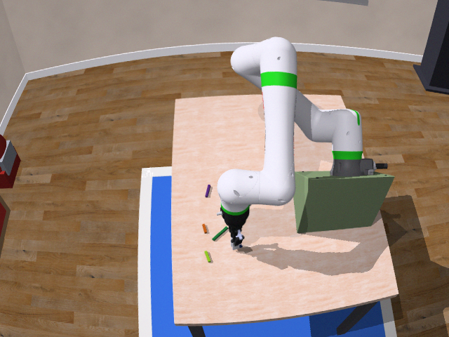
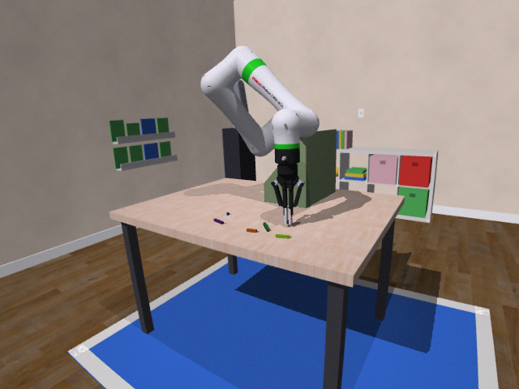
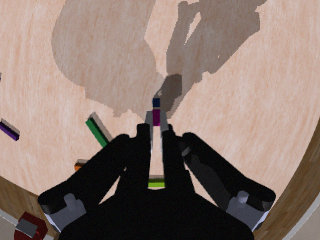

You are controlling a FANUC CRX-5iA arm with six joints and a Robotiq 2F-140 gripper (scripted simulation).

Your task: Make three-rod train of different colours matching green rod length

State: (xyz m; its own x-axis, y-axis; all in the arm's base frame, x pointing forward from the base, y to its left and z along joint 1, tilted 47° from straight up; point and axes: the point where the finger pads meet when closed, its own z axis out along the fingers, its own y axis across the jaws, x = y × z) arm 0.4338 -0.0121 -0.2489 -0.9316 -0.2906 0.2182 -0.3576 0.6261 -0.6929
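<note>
My gripper point(image 1: 237, 243) point(image 2: 287, 221) point(image 3: 156, 120) points straight down, low over the table, and is shut on a short magenta rod point(image 3: 156, 118). In the wrist view a small blue rod point(image 3: 156, 102) lies just beyond the magenta rod's far end, in line with it; I cannot tell whether they touch. The green rod point(image 1: 219, 234) point(image 2: 266, 226) point(image 3: 99, 131) lies slanted just left of the gripper. An orange rod point(image 1: 204, 227) point(image 2: 251, 230), a lime rod point(image 1: 208, 256) point(image 2: 282, 236) point(image 3: 156, 184) and a purple rod point(image 1: 208, 190) point(image 2: 218, 220) point(image 3: 10, 130) lie apart near the table's left edge.
A second small blue rod point(image 2: 227, 212) lies farther back beyond the purple rod. The green box-shaped robot base point(image 1: 340, 204) stands on the table's right side. The table's left edge point(image 1: 173, 225) is close to the rods.
</note>
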